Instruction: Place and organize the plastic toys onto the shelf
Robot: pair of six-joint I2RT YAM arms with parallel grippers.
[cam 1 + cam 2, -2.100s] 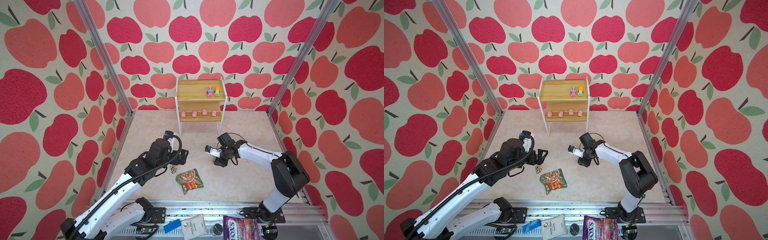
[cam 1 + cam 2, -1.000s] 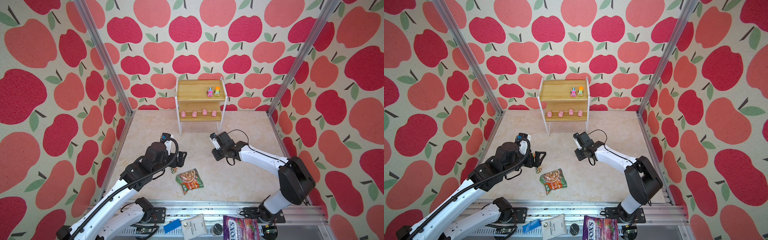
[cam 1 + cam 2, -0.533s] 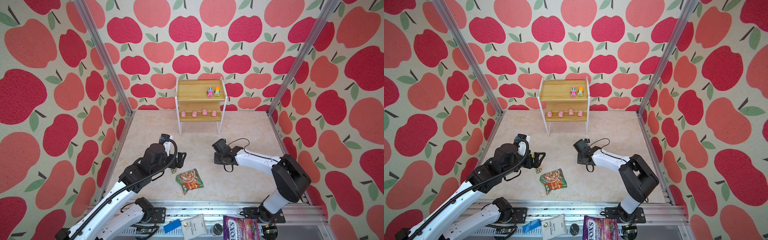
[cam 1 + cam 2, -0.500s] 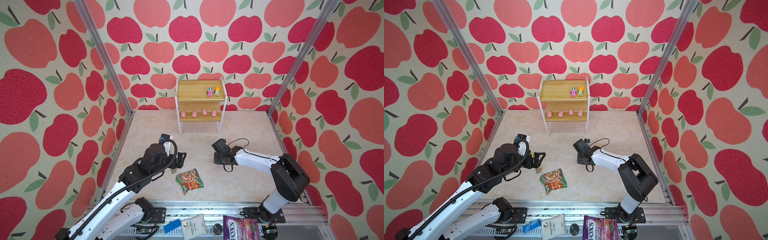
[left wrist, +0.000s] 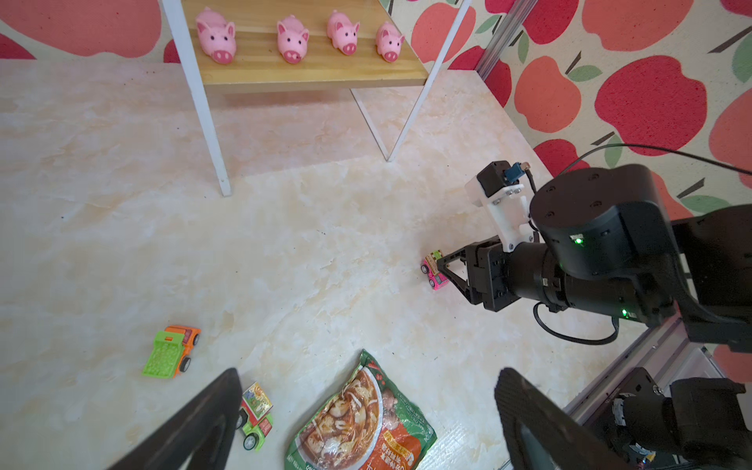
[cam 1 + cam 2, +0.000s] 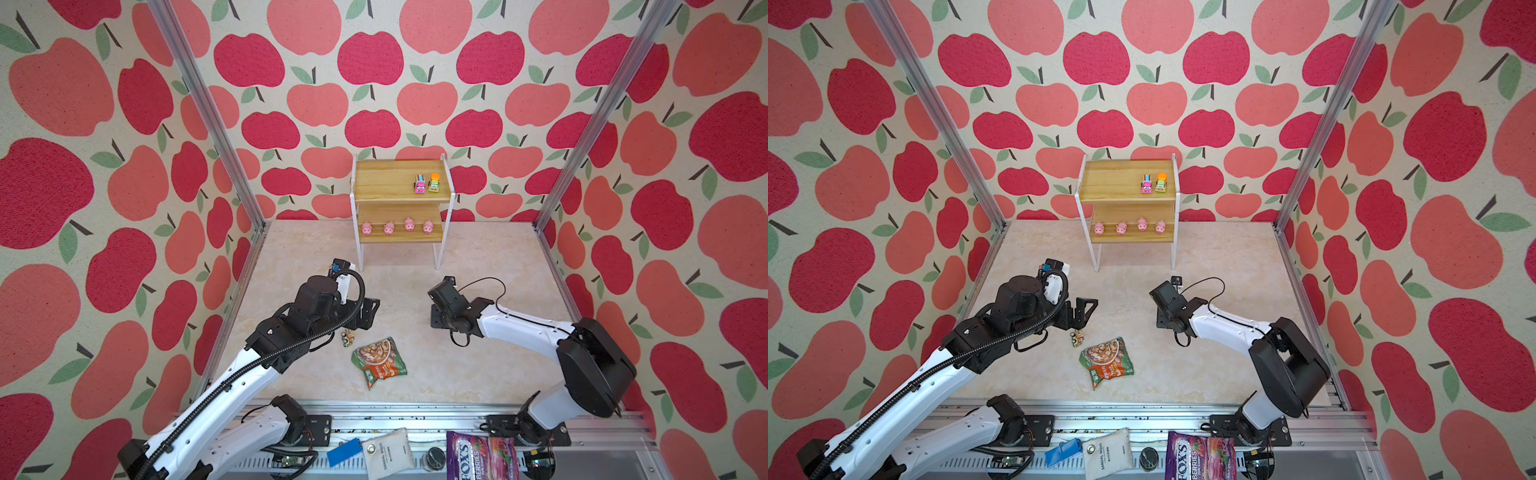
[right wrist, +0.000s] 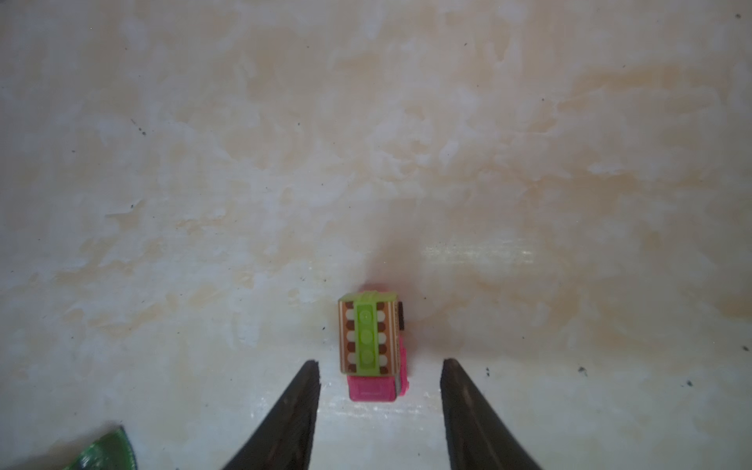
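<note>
Since a second ago, the right gripper (image 7: 379, 362) has turned low over the marbled beige tabletop (image 6: 478, 374) and spread its fingers. It now stands partly open, gripping nothing. Between its black fingertips (image 7: 303, 386), touching neither, sits a tiny pink plastic truck (image 7: 372, 350) with a green-and-brown cargo box. The truck's long axis runs in line with the fingers, with the pink end nearest the gripper and the cargo end pointing away.

Across the table, the left gripper (image 5: 368, 372) hangs wide open and empty. Below it a small green truck (image 5: 254, 415) carrying a picture-printed box lies just beside a flat green-and-orange snack packet (image 5: 362, 423). A green-and-orange dump truck (image 5: 173, 352) lies nearby.

At the back stands the two-tier wooden shelf (image 6: 386, 183) with a thin white frame. Four pink pig figures (image 6: 409, 224) line its lower board, snouts forward. Two little trucks (image 6: 421, 185) sit side by side at the right end of the top board.
</note>
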